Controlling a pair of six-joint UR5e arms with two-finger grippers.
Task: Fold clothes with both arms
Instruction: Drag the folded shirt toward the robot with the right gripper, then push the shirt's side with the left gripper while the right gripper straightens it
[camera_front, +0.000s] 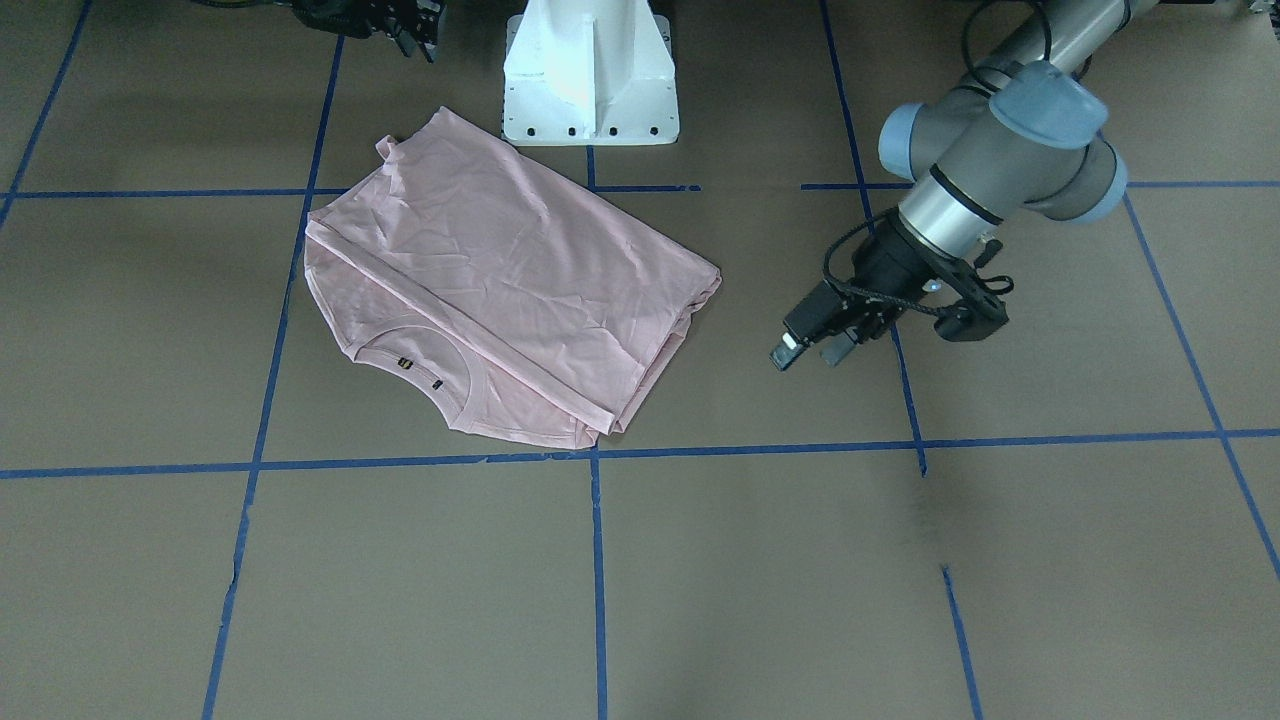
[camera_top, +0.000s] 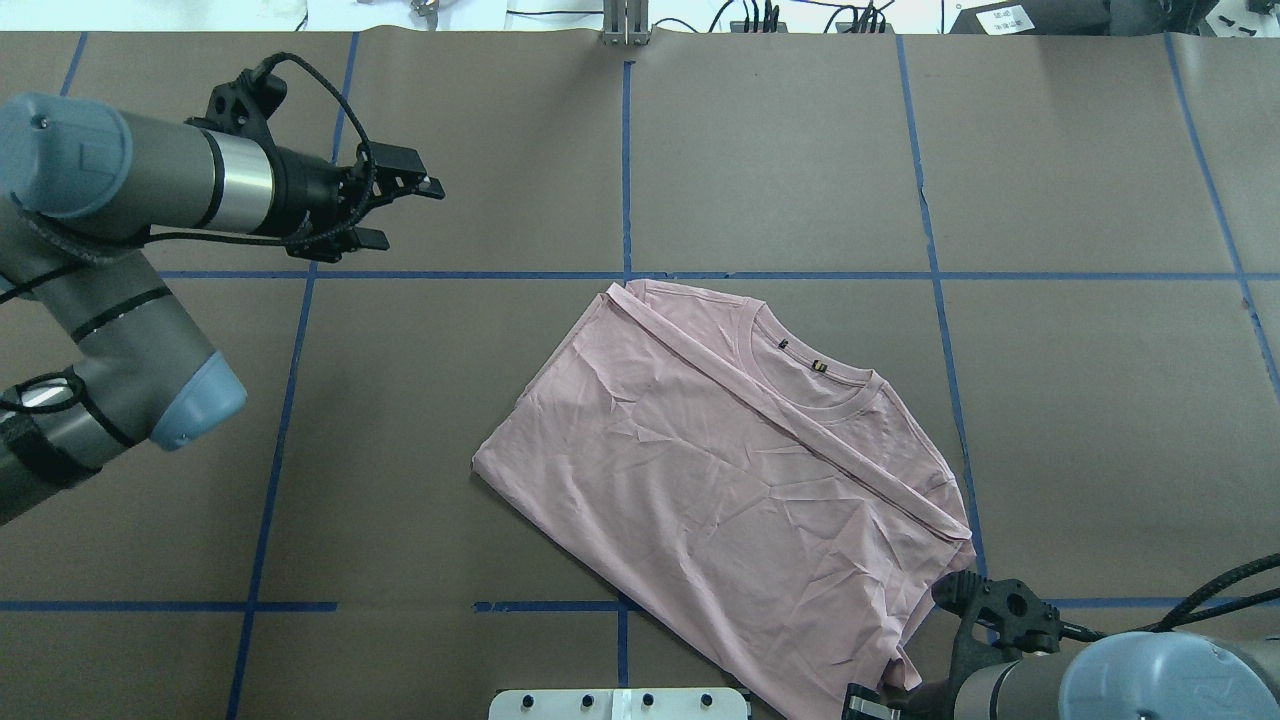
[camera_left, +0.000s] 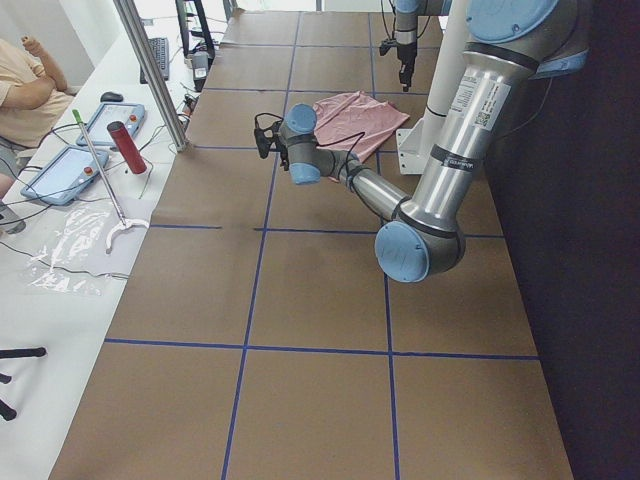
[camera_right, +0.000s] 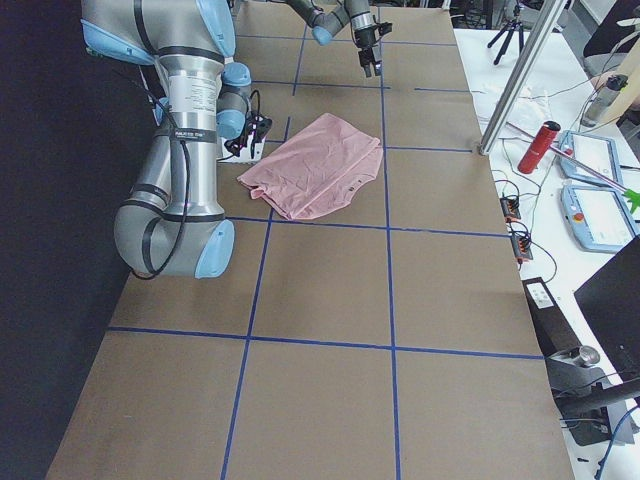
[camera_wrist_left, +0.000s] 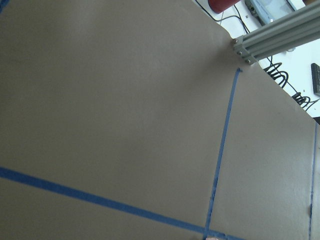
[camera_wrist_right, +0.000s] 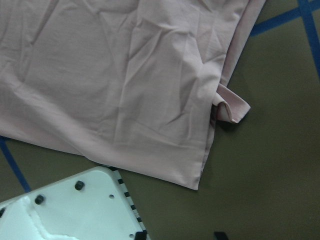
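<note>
The pale pink T-shirt (camera_top: 720, 470) lies folded on the brown table, its collar (camera_top: 810, 375) and small black tag showing and its print hidden. It also shows in the front view (camera_front: 500, 270) and the right wrist view (camera_wrist_right: 125, 75). My left gripper (camera_top: 405, 212) is open and empty, hovering well away from the shirt; in the front view (camera_front: 810, 352) it is off the shirt's folded edge. My right gripper (camera_front: 415, 38) is beside the shirt's folded corner near the pedestal. Its fingertips (camera_wrist_right: 142, 235) stand apart, holding nothing.
The white pedestal base (camera_front: 590, 70) stands next to the shirt's folded edge. Blue tape lines (camera_front: 597, 455) grid the table. A side bench holds a red bottle (camera_left: 122, 145), tablets and an aluminium post (camera_left: 150, 70). A person (camera_left: 25, 85) sits there.
</note>
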